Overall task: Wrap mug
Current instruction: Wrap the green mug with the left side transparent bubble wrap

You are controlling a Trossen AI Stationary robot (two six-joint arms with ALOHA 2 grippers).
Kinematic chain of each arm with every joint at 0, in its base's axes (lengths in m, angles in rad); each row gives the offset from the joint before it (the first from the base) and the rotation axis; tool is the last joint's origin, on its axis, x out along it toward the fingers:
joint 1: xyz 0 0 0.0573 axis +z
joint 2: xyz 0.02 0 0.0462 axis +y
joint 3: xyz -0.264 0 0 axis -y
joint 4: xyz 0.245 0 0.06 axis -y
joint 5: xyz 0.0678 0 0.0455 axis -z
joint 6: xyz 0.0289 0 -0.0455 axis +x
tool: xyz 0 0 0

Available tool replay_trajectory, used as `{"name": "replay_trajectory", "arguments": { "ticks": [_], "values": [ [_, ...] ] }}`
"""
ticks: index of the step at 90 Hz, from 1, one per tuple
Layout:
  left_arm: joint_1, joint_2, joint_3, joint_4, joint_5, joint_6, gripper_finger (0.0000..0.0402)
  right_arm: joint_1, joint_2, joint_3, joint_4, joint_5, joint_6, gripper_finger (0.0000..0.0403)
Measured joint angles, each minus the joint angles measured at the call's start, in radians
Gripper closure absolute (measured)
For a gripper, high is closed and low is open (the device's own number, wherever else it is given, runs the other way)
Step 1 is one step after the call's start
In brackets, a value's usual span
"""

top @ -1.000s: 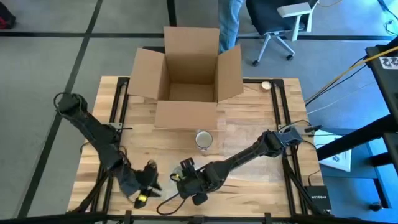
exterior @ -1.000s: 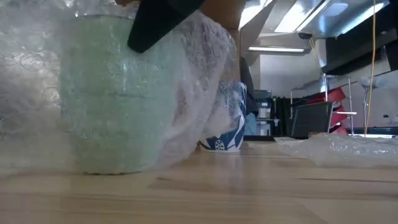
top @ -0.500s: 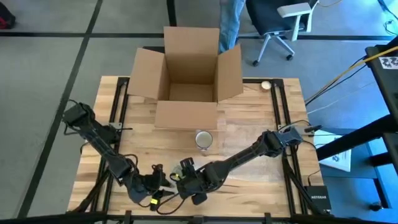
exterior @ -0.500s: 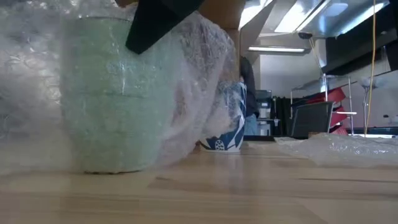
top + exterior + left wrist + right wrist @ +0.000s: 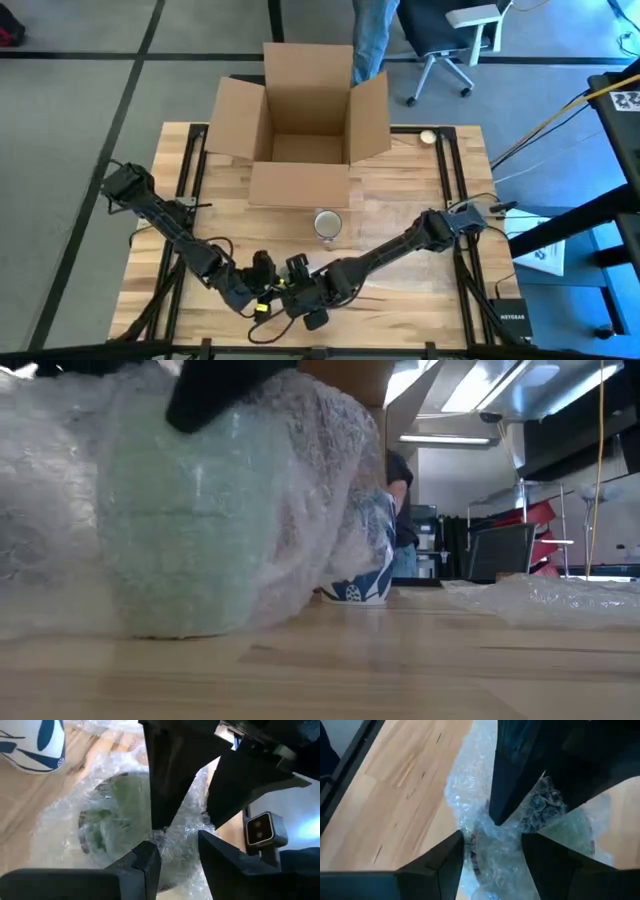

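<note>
Since a second ago the left claw [image 5: 262,290] has swung in from about 8 o'clock on the counter [image 5: 410,175] to sit right against the right claw [image 5: 300,293] at roughly 6 o'clock, both on top of the bundle.

So we're mid-wrap, I'd say. A pale green mug [image 5: 185,530] stands upright on the counter with bubble wrap [image 5: 300,490] draped loosely over and around it. In the left wrist view the left claw's fingers [image 5: 145,865] sit slightly apart with gathered wrap [image 5: 170,837] between them, and the right wrist view shows the same for the right claw [image 5: 492,845]; I can't tell whether either one has actually bitten down on the film (looks like it might, but the gap is still visible).

Next move probably calls for pinching that bunched film and pulling it snug across the mug's top, without tipping the mug.

Containers: a cardboard box [image 5: 305,120] sits at 12 o'clock, flaps open, nothing visible inside. A second mug, white with blue pattern [image 5: 327,224], stands unwrapped near the centre, looking empty from above.
</note>
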Motion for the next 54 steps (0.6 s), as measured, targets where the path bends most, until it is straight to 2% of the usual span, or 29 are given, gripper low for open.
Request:
{"name": "replay_trajectory", "arguments": {
  "ticks": [31, 43, 54],
  "values": [
    [0.008, -0.002, 0.0, -0.009, -0.003, 0.007, 0.029, 0.002, -0.025, 0.129, -0.126, -0.023, 0.048, 0.0219],
    [0.008, -0.002, 0.0, -0.009, -0.002, 0.007, 0.029, -0.007, -0.022, 0.117, -0.111, 0.019, 0.051, 0.0219],
    [0.008, -0.002, 0.0, -0.007, 0.0, 0.007, 0.029, -0.036, -0.022, 0.052, -0.044, 0.019, 0.062, 0.0219]
  ]
}}
